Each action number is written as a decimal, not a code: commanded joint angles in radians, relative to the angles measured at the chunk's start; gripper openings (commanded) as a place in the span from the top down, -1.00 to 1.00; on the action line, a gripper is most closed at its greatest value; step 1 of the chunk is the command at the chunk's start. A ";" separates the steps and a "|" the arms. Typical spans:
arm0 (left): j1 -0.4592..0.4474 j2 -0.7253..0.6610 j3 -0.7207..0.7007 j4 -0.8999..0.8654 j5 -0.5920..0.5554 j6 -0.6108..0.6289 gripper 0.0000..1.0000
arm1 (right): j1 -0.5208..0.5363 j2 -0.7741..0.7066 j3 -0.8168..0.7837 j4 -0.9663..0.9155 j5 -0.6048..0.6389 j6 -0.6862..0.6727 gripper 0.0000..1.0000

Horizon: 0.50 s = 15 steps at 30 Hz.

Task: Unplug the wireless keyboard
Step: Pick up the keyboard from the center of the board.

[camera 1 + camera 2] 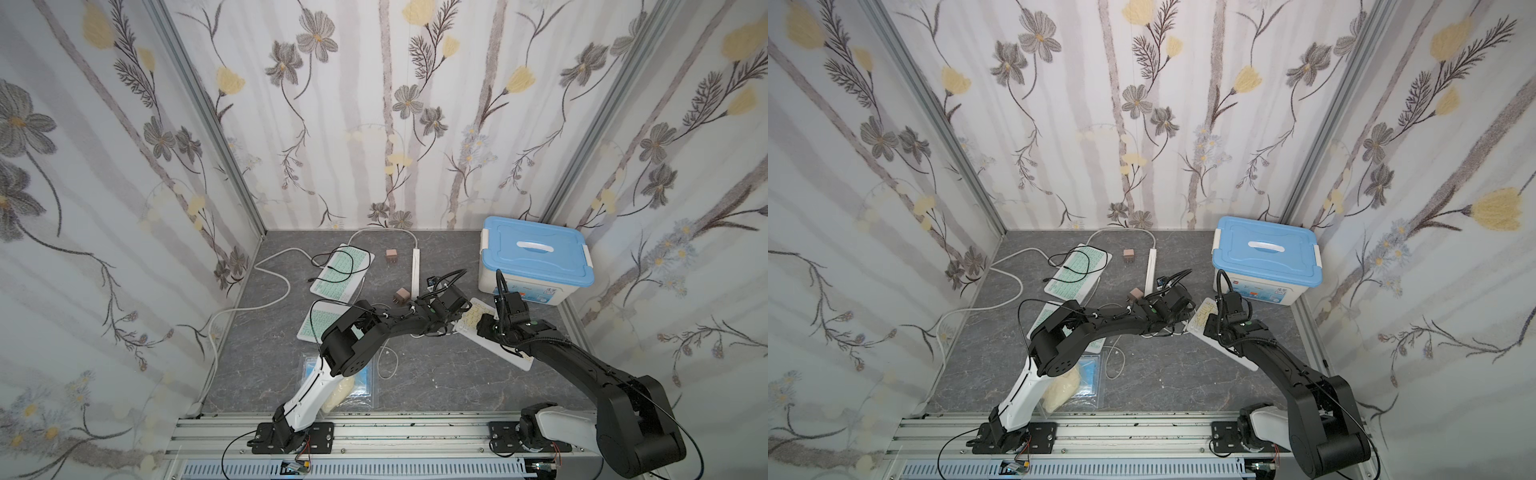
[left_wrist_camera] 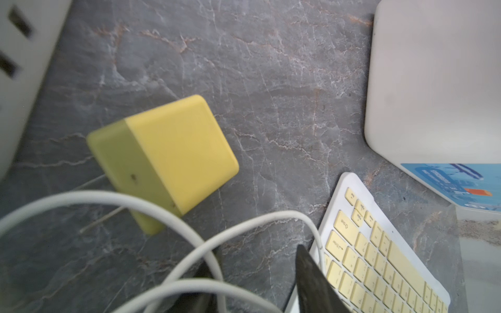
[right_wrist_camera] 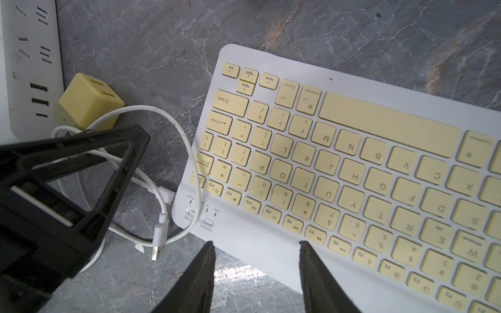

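The wireless keyboard, white with yellow keys, lies on the grey table in front of the blue-lidded box; both top views show only part of it. A white cable is plugged into its short edge at a small plug. The cable's USB end lies loose on the table. A yellow charger cube lies beside the power strip with bare prongs. My left gripper is open over the cable loops. My right gripper is open above the keyboard's near edge.
A white power strip runs down the table's middle. The box stands at the back right. Two green-keyed keyboards with black cables lie at left, two brown cubes near the strip, and a plastic bag at the front.
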 commanded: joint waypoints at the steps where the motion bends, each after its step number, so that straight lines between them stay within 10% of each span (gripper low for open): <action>1: 0.000 -0.008 -0.034 0.033 0.064 -0.045 0.44 | -0.003 0.000 0.000 0.044 0.002 -0.007 -0.04; 15: 0.000 -0.128 -0.144 0.171 0.045 0.012 1.00 | -0.021 -0.044 -0.025 0.055 0.007 0.002 -0.06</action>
